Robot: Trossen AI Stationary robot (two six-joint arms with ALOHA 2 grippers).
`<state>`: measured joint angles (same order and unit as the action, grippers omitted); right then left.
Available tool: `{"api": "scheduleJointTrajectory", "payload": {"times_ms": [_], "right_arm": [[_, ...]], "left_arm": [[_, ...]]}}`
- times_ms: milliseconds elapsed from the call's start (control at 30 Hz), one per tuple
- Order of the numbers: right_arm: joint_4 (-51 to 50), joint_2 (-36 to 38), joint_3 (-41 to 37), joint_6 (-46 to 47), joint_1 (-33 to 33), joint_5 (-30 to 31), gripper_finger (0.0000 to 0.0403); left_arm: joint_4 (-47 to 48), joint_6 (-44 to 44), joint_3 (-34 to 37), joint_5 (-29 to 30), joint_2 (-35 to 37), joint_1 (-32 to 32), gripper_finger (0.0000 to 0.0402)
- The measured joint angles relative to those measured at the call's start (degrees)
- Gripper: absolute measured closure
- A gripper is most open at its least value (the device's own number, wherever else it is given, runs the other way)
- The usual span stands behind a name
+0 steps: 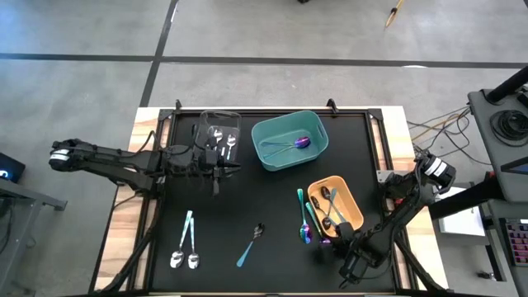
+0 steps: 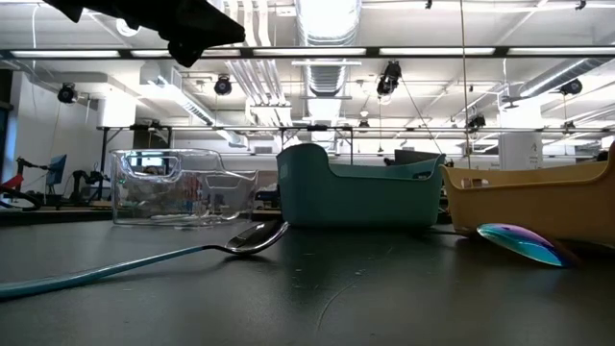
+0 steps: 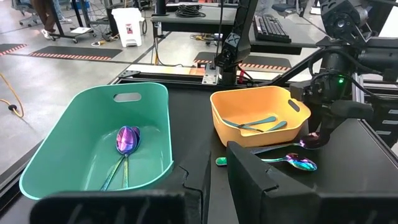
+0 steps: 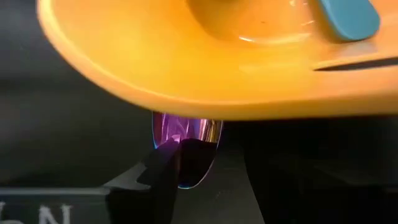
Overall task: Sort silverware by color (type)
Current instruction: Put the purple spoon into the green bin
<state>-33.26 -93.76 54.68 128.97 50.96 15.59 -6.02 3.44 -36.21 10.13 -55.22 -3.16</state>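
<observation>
My right gripper (image 1: 328, 241) is low at the near left corner of the orange bin (image 1: 351, 191) and open around an iridescent spoon's bowl. A second iridescent spoon (image 3: 297, 163) lies flat on the mat beside it. My left gripper (image 1: 216, 175) hovers shut and empty just near of the clear bin (image 1: 219, 124), which holds silver pieces. Two silver spoons (image 1: 186, 257) and a teal-handled spoon (image 1: 250, 245) lie on the near part of the mat. The teal bin (image 1: 276, 161) holds iridescent spoons (image 3: 126, 142). My right gripper comes from above at the iridescent spoon's bowl (image 4: 186, 134), which shows purple beside one dark fingertip (image 4: 186, 163) just under the orange bin's rim. The fingertip covers the bowl's lower part. The handle (image 3: 277, 148) runs low along the bin's side.
The orange bin holds dark, teal-handled utensils (image 3: 261, 122), and teal-handled pieces (image 1: 302, 210) lie along its left side. Bare mat (image 1: 247, 198) spreads between the bins and the near spoons. Cables and equipment stand off the table's right edge.
</observation>
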Motion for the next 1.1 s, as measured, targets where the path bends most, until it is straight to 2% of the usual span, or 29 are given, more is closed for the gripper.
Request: {"api": "scheduleJointTrajectory", "payload": {"times_ms": [300, 633, 1100], "right_arm": [[1.3, 0.0, 0.0, -0.2, 0.0, 2.5, 0.0243], [1.2, -0.1, -0.7, 0.0, 0.0, 2.6, 0.0284], [0.9, -0.1, -0.9, -0.3, 0.0, 4.2, 0.0296]], "left_arm": [[0.0, 0.0, 0.0, 0.0, 0.0, 0.0, 0.0367], [0.0, 0.0, 0.0, 0.0, 0.0, 0.0, 0.0367], [0.0, 0.0, 0.0, 0.0, 0.0, 0.0, 0.0367]]}}
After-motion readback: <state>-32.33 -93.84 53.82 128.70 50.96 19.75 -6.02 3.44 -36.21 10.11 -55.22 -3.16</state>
